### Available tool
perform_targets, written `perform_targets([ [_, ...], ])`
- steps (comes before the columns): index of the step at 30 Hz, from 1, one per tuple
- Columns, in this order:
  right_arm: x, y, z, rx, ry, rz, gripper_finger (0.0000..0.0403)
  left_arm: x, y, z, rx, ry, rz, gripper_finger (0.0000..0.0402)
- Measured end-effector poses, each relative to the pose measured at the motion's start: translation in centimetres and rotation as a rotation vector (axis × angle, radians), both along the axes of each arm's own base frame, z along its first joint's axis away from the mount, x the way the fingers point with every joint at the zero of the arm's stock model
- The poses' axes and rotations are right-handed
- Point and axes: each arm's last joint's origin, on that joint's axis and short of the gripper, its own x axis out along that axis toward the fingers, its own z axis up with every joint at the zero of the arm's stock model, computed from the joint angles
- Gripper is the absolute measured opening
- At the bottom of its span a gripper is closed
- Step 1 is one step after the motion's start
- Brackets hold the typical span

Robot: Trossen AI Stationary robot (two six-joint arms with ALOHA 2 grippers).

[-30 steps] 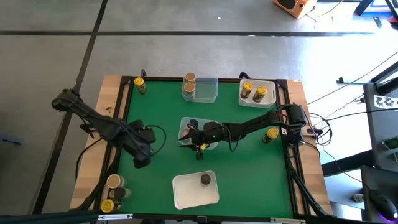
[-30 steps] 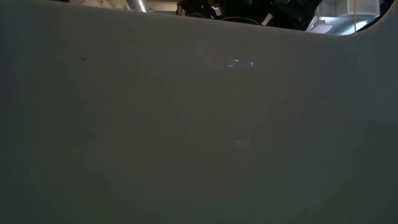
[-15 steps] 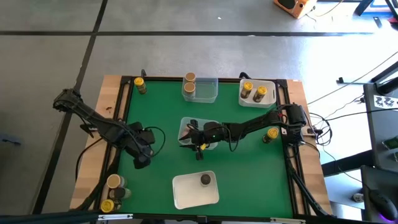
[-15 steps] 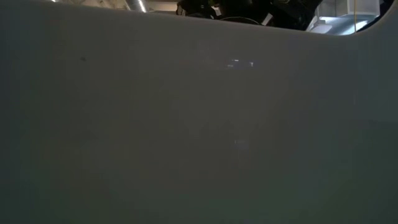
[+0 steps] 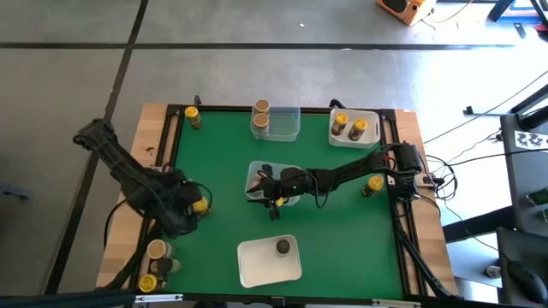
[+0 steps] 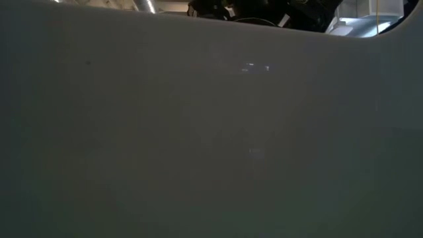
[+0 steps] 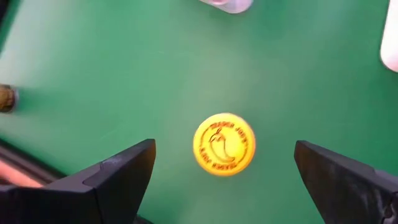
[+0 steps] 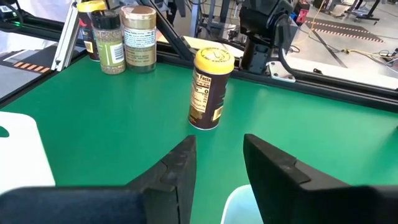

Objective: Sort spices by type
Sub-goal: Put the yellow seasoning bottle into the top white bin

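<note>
A spice jar with a yellow lid (image 7: 224, 144) stands upright on the green mat (image 5: 231, 222), at its left side. My left gripper (image 5: 188, 212) hovers open above it, its fingers (image 7: 118, 174) on either side of the lid and clear of it. The same jar (image 8: 210, 90), dark-bodied, also appears in the right wrist view. Over the clear middle tray (image 5: 287, 175), my right gripper (image 5: 261, 182) is narrowly open, with nothing between its fingers (image 8: 180, 165).
Far edge: a yellow-lid jar (image 5: 193, 116), a clear tray (image 5: 287, 124) with tan-top jars, a white tray (image 5: 368, 137) with two yellow-lid jars. Another yellow-lid jar (image 5: 372, 184) stands right. A near white tray (image 5: 257, 269) holds a dark-top jar. Several jars (image 5: 157, 250) stand near left. A grey surface (image 6: 211, 132) blocks the low view.
My left gripper has shifted a little and opened wider, still above the yellow-lid jar, which stands on the mat.
</note>
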Motion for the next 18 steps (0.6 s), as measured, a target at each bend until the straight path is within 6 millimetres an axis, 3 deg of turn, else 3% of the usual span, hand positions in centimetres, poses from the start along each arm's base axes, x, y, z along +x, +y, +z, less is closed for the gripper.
perform_targets([
  [6,0.0,0.0,-0.1,-0.001,0.010,0.000,0.0133,-2.6,-0.4,-0.7,0.001,-0.101,0.064,0.0379],
  [14,0.0,0.0,0.1,0.000,-0.008,0.000,0.0133,-4.9,-1.0,-4.1,-0.141,-0.187,0.108,0.0378],
  [18,0.0,0.0,0.1,0.000,-0.008,0.000,0.0133,-5.7,-0.7,-6.0,-0.120,-0.176,0.131,0.0378],
])
